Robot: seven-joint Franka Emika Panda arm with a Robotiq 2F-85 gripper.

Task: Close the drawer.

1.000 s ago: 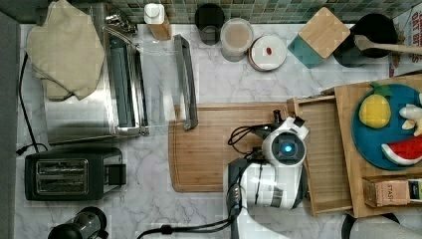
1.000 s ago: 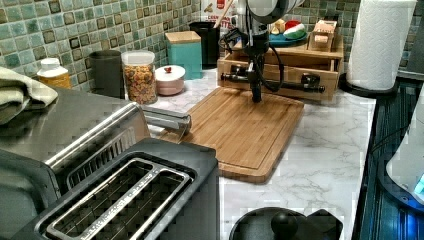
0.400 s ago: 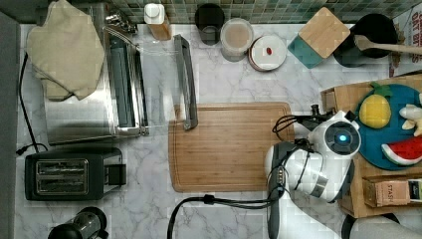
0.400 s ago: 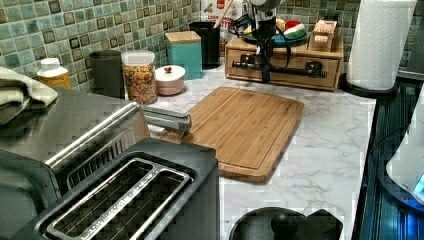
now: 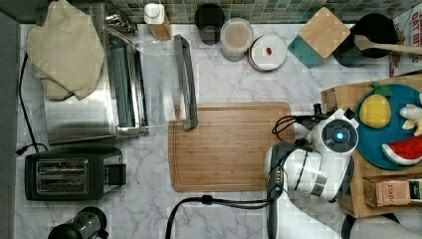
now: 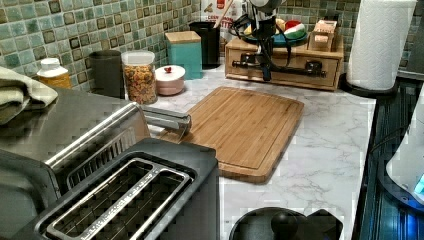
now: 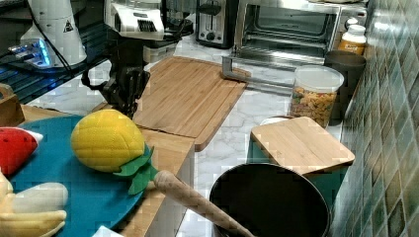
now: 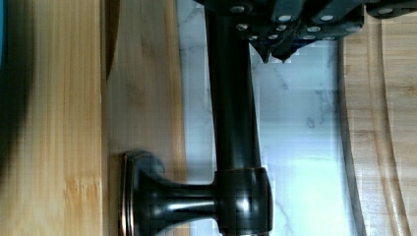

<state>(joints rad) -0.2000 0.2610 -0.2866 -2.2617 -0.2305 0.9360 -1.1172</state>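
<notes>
Left view, upper centre: drawer (image 6: 285, 64) flush; my gripper (image 6: 265, 74) against its handle (image 6: 285, 70), fingers together. Withdraw straight, avoid snagging the handle.

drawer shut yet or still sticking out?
Shut. In the left view the drawer front sits flush with the wooden box, with no tray showing; the gripper is at its bar handle.

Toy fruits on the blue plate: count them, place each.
3. In the top view: pineapple at the plate's left, banana at upper right, watermelon slice lower right. The picture's edge may hide more.
</notes>
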